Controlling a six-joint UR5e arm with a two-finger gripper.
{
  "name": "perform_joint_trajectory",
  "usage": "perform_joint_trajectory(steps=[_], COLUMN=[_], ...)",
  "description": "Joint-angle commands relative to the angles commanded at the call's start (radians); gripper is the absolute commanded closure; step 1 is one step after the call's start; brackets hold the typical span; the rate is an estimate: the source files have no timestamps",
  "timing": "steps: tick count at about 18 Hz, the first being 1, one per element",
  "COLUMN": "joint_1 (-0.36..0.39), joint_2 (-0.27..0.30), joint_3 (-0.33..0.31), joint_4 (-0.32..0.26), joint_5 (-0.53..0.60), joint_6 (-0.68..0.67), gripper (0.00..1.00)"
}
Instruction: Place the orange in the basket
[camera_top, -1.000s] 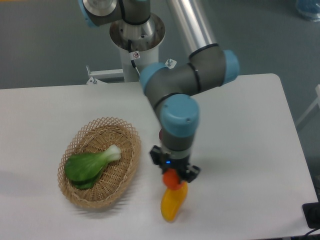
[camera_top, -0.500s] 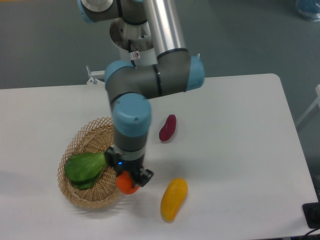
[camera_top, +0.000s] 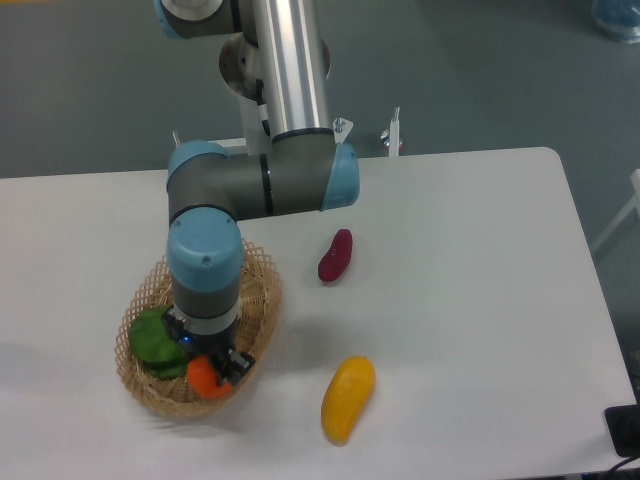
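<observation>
We see the gripper (camera_top: 207, 372) w/ jaws closed on the orange (camera_top: 203, 376), over the near end of the basket (camera_top: 262, 300). A leafy green veg (camera_top: 150, 338) lies inside the basket; a yellow-orange fruit (camera_top: 347, 398) and a dark red fruit (camera_top: 335, 255) lie on the table (camera_top: 470, 280) to the basket's right.

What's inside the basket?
Inside the basket you can see a green leafy vegetable and the orange, held by the gripper. The arm covers the basket's middle, so anything there is hidden.
</observation>
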Motion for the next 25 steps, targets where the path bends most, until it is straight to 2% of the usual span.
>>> perform_joint_trajectory(steps=[1,5,7,9,11,15,18,22,25], joint_1=[0.0,0.0,0.009,0.066,0.125,0.221,0.271,0.372,0.455], joint_2=[0.002,0.008,0.008,0.014,0.031,0.043,0.055,0.063,0.069], joint_3=[-0.002,0.002,0.002,0.005,0.012,0.014,0.005,-0.002,-0.006], joint_4=[0.0,-0.002,0.023,0.073,0.078,0.072,0.066,0.057,0.009], joint_5=[-0.002,-0.006,-0.006,-0.005,-0.002,0.015,0.08,0.103,0.101], joint_6=[0.0,0.002,0.005,0.003,0.012,0.07,0.129,0.268,0.403], gripper=[0.0,0.0,0.0,0.0,0.0,0.0,0.0,0.0,0.0])
